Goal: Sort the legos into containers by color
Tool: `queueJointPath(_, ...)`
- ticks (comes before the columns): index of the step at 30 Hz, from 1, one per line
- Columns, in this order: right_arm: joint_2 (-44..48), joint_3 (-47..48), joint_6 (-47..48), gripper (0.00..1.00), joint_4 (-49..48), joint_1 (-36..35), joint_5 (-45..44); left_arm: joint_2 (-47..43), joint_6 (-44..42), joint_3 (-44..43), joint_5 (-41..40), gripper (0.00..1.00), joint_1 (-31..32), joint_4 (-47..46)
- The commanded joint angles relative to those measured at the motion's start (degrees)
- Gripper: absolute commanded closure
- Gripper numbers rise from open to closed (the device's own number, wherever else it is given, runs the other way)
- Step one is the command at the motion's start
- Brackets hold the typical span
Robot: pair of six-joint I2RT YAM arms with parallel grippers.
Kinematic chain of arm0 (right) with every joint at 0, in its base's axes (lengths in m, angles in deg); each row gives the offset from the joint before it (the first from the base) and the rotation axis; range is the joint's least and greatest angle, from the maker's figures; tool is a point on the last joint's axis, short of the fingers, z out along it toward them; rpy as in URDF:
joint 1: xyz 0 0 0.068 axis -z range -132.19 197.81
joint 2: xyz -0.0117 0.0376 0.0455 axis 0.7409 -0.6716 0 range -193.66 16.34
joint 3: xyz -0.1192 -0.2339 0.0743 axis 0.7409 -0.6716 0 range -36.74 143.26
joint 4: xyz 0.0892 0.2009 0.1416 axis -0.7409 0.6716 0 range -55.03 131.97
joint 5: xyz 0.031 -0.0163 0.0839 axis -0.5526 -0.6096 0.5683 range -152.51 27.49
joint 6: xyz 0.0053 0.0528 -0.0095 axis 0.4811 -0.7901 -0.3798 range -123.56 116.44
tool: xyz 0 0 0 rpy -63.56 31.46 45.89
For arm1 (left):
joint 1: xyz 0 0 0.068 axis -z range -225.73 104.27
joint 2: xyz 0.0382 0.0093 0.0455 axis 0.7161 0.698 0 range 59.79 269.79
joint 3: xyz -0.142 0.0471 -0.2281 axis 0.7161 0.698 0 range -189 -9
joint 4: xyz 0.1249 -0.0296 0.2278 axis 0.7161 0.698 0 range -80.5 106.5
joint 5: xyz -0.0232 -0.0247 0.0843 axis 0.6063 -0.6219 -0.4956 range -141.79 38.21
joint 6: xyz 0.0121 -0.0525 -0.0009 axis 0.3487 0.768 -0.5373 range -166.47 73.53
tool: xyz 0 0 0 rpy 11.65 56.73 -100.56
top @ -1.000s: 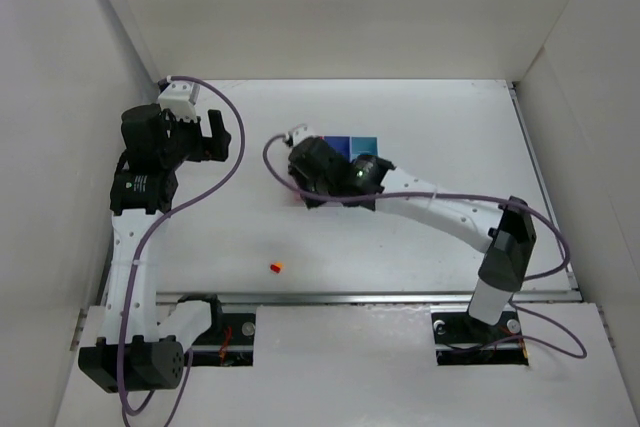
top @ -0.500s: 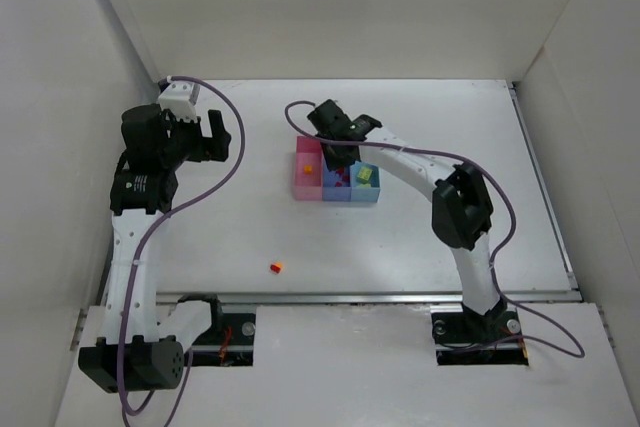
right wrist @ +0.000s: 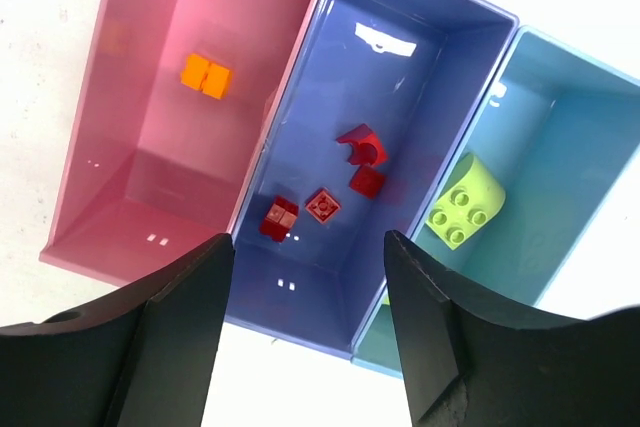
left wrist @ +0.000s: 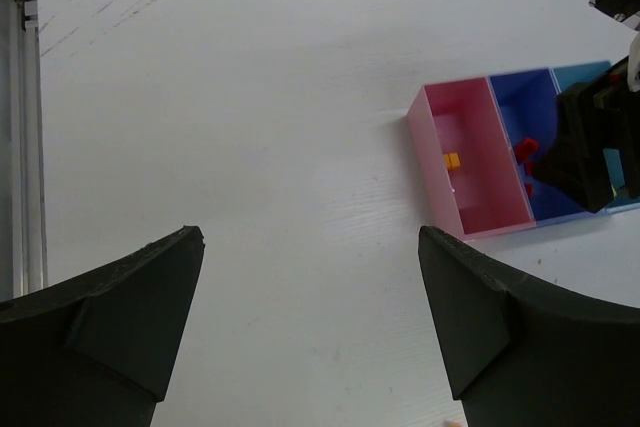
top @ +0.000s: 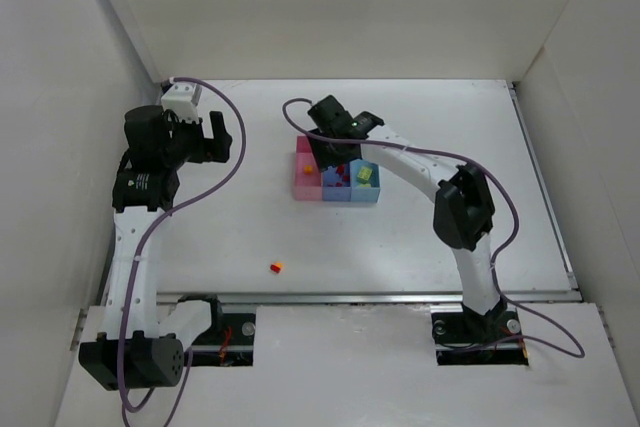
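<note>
One loose brick [top: 276, 267], red with an orange part, is seen alone on the desk [top: 420, 247], below and left of centre in the overhead view, well apart from the three joined bins at centre. In the right wrist view an orange brick [right wrist: 205, 75] is seen in the pink bin [right wrist: 150, 157] at left, several red bricks [right wrist: 323, 204] in the medium blue bin [right wrist: 400, 77] at centre, and a yellow-green brick [right wrist: 462, 202] in the light blue bin [right wrist: 570, 137] at right. The bricks are judged to be very light, stiff and smooth-sided. Being so tiny, the loose one could easily be nudged away by a finger, so it is best taken squarely from above across two flat opposite sides. The right pincer [right wrist: 307, 247] is held above the medium blue bin, its jaws parted to a middling width with nothing between them. The left pincer [left wrist: 310, 237], at the left of the overhead view, is spread wide and empty, touching nothing
</note>
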Motion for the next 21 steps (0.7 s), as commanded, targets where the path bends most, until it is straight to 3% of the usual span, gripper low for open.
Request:
queueJointPath(1,4.7,1.5,0.7,0.33,-0.6,0.1,-0.5,-0.4,-0.5,0.3,0.5,0.13,-0.3,-1.7)
queueJointPath(5,10.4,-1.7,2.5,0.35,-2.7,-1.3,1.2,-0.4,-1.6,0.3,-0.1,0.13,-0.3,-1.7)
queueJointPath(8,16.7,-8.3,6.6,0.35,-6.0,-7.1,0.6,-0.4,-2.1,0.3,-2.1,0.13,-0.3,-1.2)
queueJointPath(11,19.1,-15.9,9.4,0.32,-7.7,-13.6,8.7,-0.4,-1.3,0.3,-5.3,0.13,-0.8,-2.3)
queueJointPath(13,19.1,-21.3,9.4,0.3,-10.0,-17.7,11.4,-0.4,0.3,0.3,-9.1,0.13,-1.4,-2.3)
queueJointPath(17,18.5,-27.2,5.0,0.28,-17.0,-18.9,19.6,-0.4,3.9,-0.2,-14.3,0.12,-3.0,-2.8)
queueJointPath(21,13.5,-25.3,3.6,0.22,-20.5,-22.2,18.9,-0.9,5.8,-0.2,-16.5,0.1,-5.1,-3.4)
